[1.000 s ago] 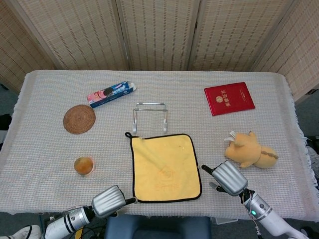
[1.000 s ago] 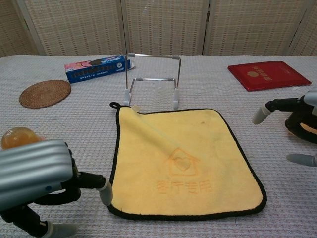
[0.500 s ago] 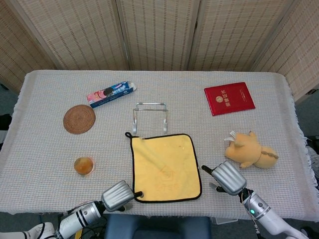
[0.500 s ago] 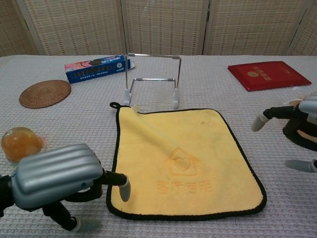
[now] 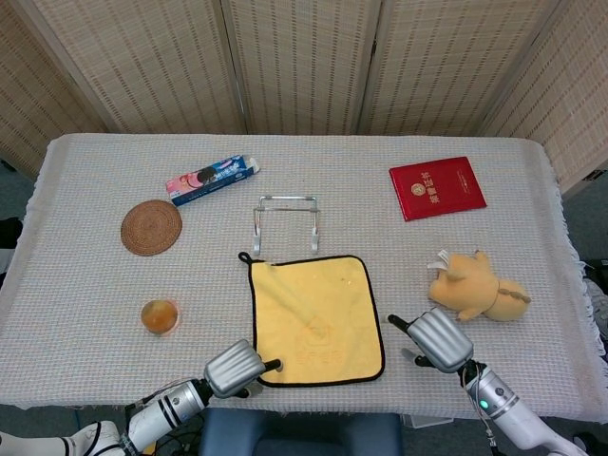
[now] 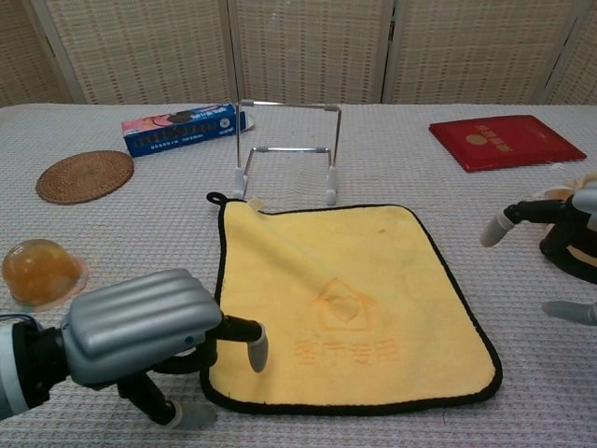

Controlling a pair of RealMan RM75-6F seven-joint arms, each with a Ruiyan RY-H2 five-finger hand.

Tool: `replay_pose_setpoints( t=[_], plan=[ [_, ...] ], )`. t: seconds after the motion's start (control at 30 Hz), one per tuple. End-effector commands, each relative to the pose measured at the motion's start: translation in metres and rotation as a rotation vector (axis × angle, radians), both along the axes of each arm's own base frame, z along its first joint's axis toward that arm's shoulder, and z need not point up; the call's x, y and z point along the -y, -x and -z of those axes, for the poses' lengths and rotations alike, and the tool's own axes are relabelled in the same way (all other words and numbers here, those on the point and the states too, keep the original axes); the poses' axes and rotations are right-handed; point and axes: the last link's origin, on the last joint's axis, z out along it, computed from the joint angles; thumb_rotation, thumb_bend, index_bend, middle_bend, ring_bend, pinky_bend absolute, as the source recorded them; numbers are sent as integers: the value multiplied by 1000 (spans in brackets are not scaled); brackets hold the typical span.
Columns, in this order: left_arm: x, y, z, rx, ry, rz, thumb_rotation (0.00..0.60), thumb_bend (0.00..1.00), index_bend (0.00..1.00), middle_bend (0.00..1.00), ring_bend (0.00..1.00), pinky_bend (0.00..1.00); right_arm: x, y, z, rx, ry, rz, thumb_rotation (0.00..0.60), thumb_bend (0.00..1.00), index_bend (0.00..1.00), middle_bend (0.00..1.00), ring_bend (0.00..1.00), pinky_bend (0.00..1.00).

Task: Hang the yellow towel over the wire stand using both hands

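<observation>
Yellow towel [image 6: 350, 303] flat on table [image 5: 85, 256], just before wire stand [image 6: 284, 149]. Left robot hand [image 6: 149, 322] open at near-left corner; right robot hand [image 6: 560, 238] open, apart. Better to pinch both near corners evenly, then lift together.

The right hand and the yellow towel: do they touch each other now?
Apart. In the chest view, bare tablecloth shows between the right hand and the towel's right edge.
</observation>
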Motion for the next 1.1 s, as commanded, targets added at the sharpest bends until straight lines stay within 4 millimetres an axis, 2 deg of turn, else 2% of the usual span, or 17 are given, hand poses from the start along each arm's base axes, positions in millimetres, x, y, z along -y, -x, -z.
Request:
replay_pose_setpoints(
  t=[0.03,0.2,0.57,0.77,1.1],
  plan=[
    [-1,0,3,-12,-2,1,600,274,407,1000,931,1000,0,0,0,4,2,1,600,247,282,821,908,916],
    [-2,-4,5,11,0,-15,600,274,417,1000,931,1000,0,1,-1,11,6,2,600,247,282,821,908,916],
    [-3,-7,12,50,20,-33,600,279,505,1000,932,1000,-1,-1,4,-6,-2,-36,600,247,282,818,910,916],
    [-4,-6,15,70,14,-38,600,320,558,1000,939,1000,-4,0,10,-66,4,-127,600,247,282,819,910,916],
    [-6,-3,19,66,5,-44,600,374,637,1000,958,1000,-5,0,13,-46,-13,-145,600,250,282,821,921,936]
  ],
)
